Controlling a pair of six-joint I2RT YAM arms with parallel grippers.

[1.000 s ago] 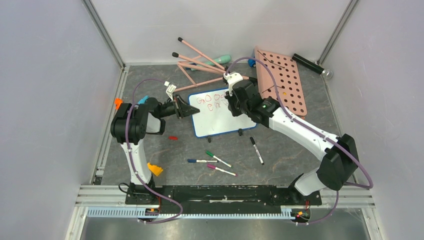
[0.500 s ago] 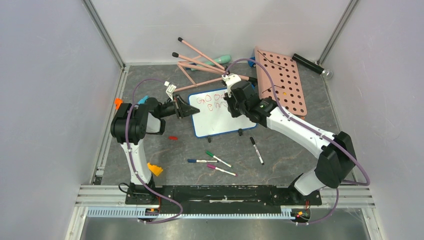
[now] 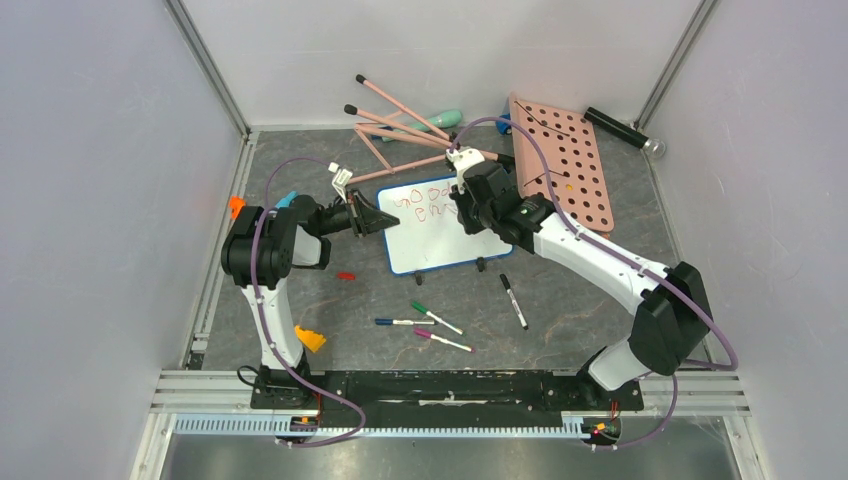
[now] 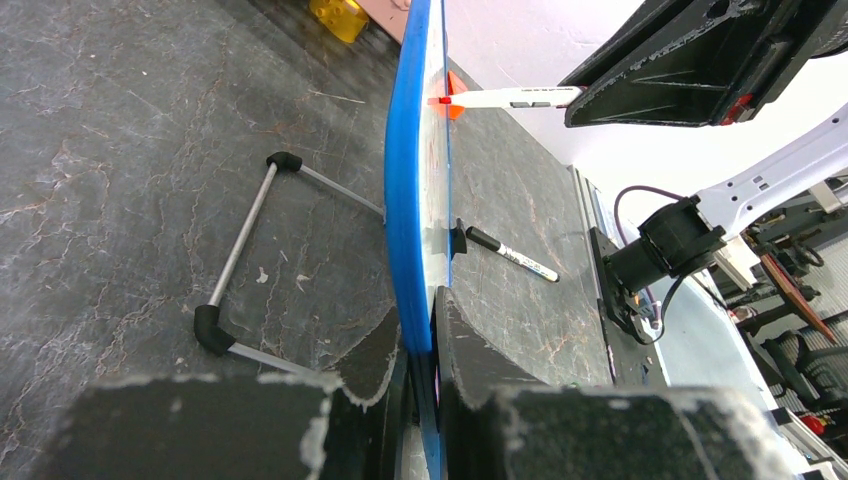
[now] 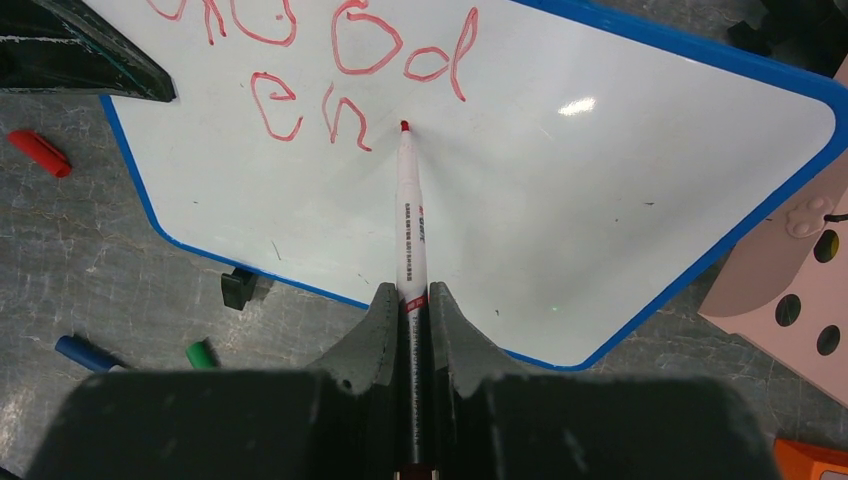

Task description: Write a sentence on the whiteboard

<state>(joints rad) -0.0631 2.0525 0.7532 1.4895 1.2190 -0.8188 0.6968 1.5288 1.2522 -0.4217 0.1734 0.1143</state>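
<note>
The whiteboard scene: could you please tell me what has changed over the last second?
The right gripper, shut on the red marker, slid slightly left over the whiteboard, its elbow following; the tip now rests after the letters "en". Nothing was grasped or released. The left gripper still clamps the board's edge, and the loose markers lie unmoved.

the small white rectangular whiteboard with a blue rim (image 3: 437, 240) stands mid-table between the two arms. the left gripper (image 4: 418, 335) pinches its left edge. the right gripper (image 5: 410, 300), over its right half, holds a slim white plastic marker (image 5: 411, 215), tip on the board just right of the red handwritten letters (image 5: 300, 105). a pink perforated pegboard panel (image 3: 565, 170) lies behind and to the right. a thin black marker pen (image 3: 514, 301) lies in front.
</note>
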